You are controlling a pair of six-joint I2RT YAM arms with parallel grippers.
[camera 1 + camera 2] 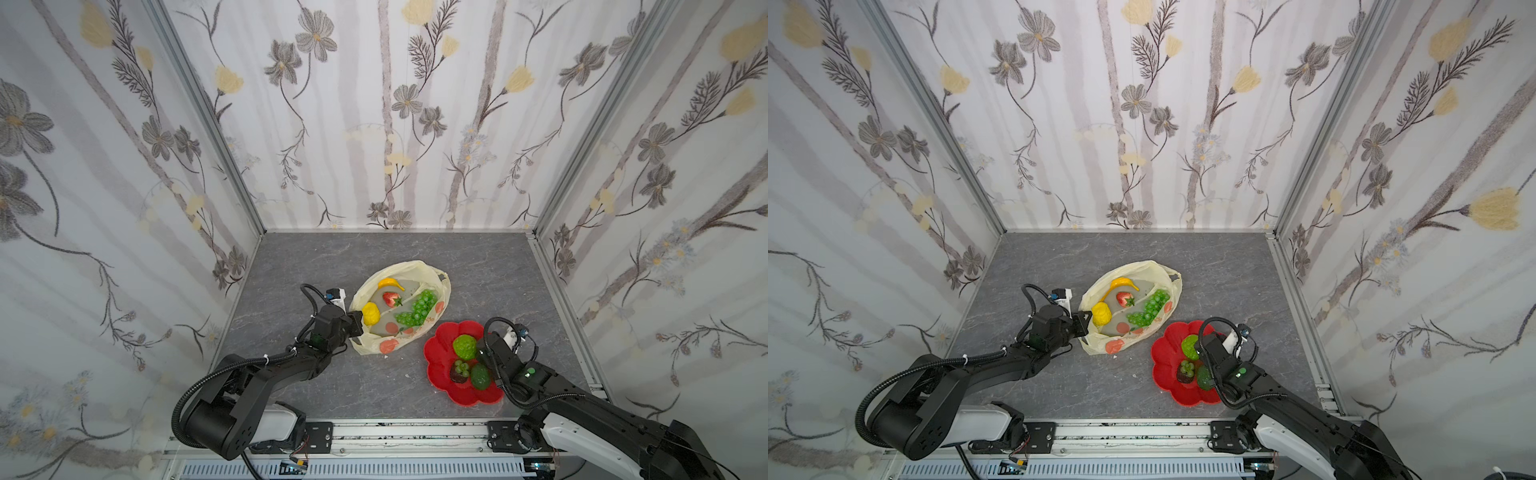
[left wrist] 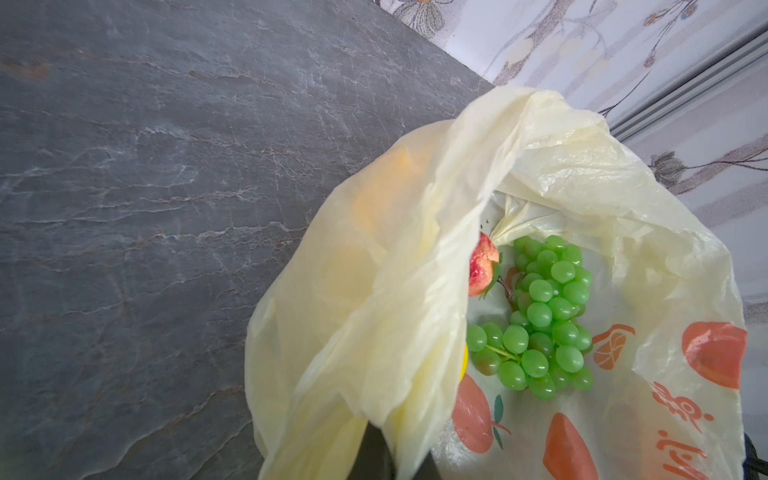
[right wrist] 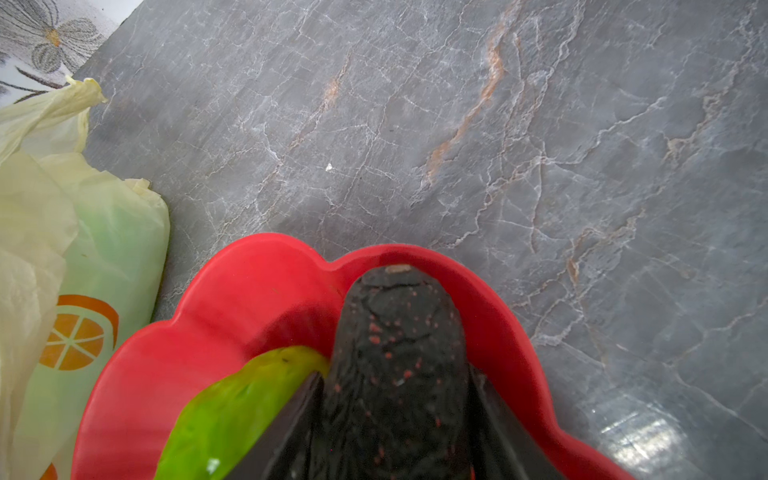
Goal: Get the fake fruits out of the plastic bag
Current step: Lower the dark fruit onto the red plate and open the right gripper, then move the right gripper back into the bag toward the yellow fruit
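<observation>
The pale-yellow plastic bag (image 1: 415, 270) (image 1: 1142, 269) lies open mid-table. Inside it are a banana (image 1: 390, 284), a strawberry (image 1: 390, 298), a lemon (image 1: 370, 312) and a green grape bunch (image 1: 417, 309) (image 2: 544, 316). My left gripper (image 1: 357, 324) (image 2: 390, 457) is shut on the bag's near-left rim, and the film drapes over its fingers. My right gripper (image 1: 484, 353) (image 3: 397, 374) is low over the red dish (image 1: 440, 345) (image 3: 249, 291). Its jaws press both sides of a blackish fruit with red specks (image 3: 399, 332). Beside them lies the bumpy lime-green fruit (image 1: 464, 347) (image 3: 249, 395).
The dish also holds a dark green avocado (image 1: 481, 376) and a brown fruit with small grapes on it (image 1: 459, 374). Flowered walls enclose the grey marble table (image 1: 374, 382) on three sides. A metal rail (image 1: 415, 434) runs along the front edge.
</observation>
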